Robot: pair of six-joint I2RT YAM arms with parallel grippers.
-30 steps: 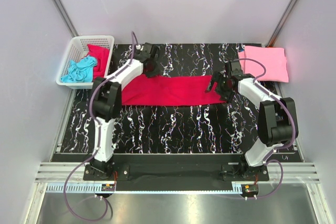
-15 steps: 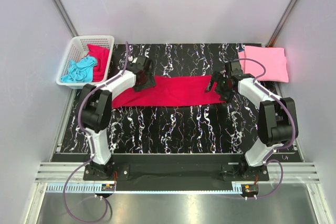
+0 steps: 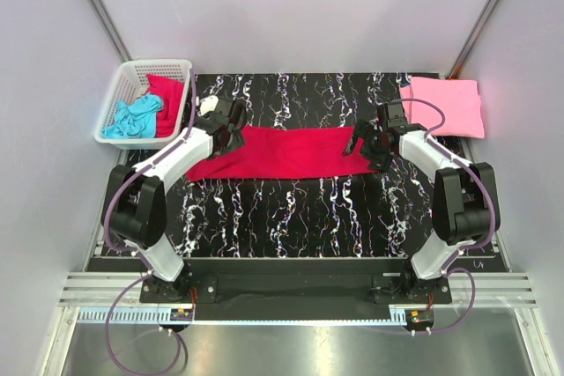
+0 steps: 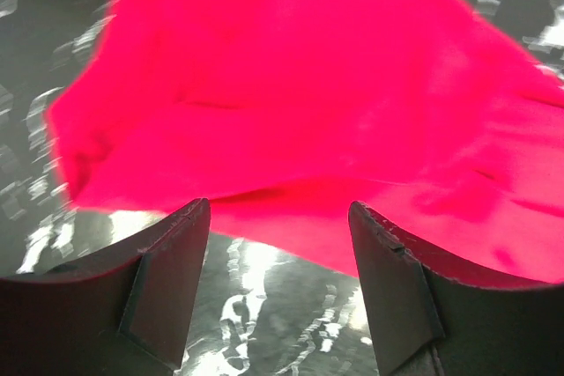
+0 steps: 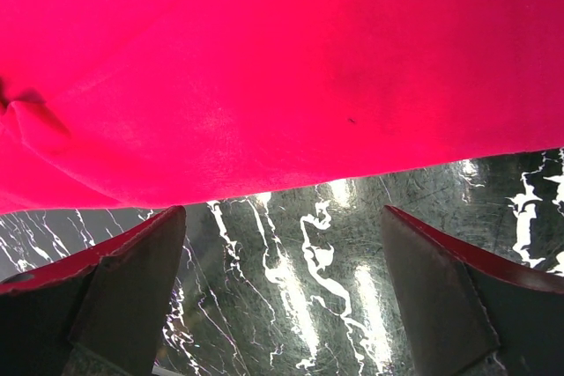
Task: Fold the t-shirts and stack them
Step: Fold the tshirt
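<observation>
Left fingers spread, right fingers spread wide, crimson t-shirt a flat strip between them, basket holding turquoise t-shirt and red t-shirt

L tool jaws apart, nothing gripped, R tool jaws wide, both low, pointed inward

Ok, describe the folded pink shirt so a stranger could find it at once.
Start at the black marbled table. Go to its far right corner. The light pink t-shirt lies there folded into a neat rectangle, unlike the crimson t-shirt spread long mid-table.
</observation>
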